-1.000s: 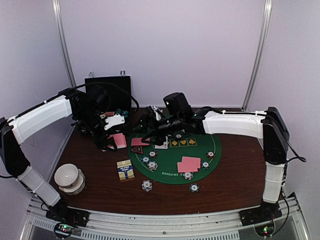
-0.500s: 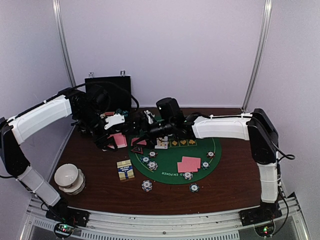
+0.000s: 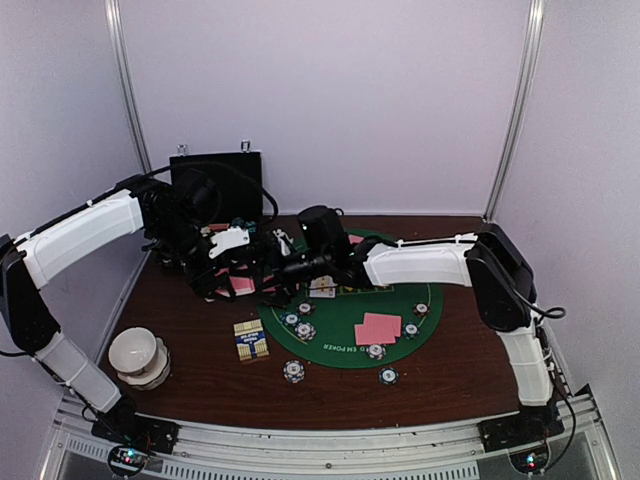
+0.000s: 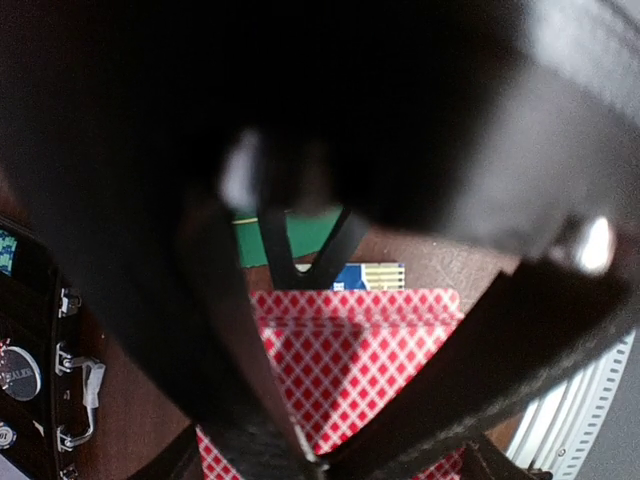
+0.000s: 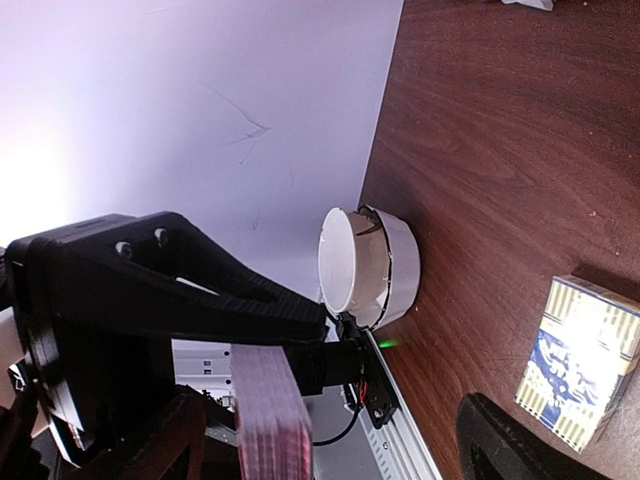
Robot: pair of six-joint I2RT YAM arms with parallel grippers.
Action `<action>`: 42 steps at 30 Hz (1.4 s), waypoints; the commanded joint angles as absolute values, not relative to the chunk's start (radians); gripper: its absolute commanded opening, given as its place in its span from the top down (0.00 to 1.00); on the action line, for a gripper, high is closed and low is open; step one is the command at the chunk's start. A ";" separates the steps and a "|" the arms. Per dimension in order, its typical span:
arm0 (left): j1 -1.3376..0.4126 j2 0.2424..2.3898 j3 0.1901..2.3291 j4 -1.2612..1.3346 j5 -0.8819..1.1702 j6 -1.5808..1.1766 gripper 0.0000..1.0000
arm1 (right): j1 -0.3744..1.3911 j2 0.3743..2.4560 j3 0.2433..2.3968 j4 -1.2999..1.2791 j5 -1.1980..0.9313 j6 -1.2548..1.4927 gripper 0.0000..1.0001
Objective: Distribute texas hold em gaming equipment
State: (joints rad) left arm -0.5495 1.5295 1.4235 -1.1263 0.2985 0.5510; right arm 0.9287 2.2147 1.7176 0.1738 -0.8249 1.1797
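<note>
top view: the left claw (image 3: 215, 280) hangs over the far left of the desk (image 3: 470, 370), clamped on a pink deck (image 3: 238, 284) just off the green mat (image 3: 340, 318). the right claw (image 3: 268, 262) reaches across the mat and sits just beside it, jaws spread wide. striped chips (image 3: 293, 371) dot the mat's near edge and the desk in front of it. pink cards (image 3: 378, 327) lie face down on the mat's right half. a box (image 3: 250, 339) rests left of the mat, a white bowl (image 3: 137, 355) nearer the corner, a black case (image 3: 215, 180) at the back.

left wrist: both fingers meet on the deck's red-diamond back. the box and a strip of mat show beyond it, under a dark blur.

right wrist: the deck appears edge-on, low in frame, among black claw parts. the right claw holds nothing clearly, and whether it touches the deck is hard to tell. the bowl and box sit on the desk behind.
</note>
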 commanded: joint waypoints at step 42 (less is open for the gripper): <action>-0.545 1.500 1.455 -1.111 0.334 0.543 1.00 | 0.867 2.057 1.586 0.281 -0.939 1.226 0.67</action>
State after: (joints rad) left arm -0.5495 1.5295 1.4322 -1.1286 0.3180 0.5507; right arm 0.8703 2.1040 1.5959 0.2405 -0.9134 1.2072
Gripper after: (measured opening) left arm 0.669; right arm 0.380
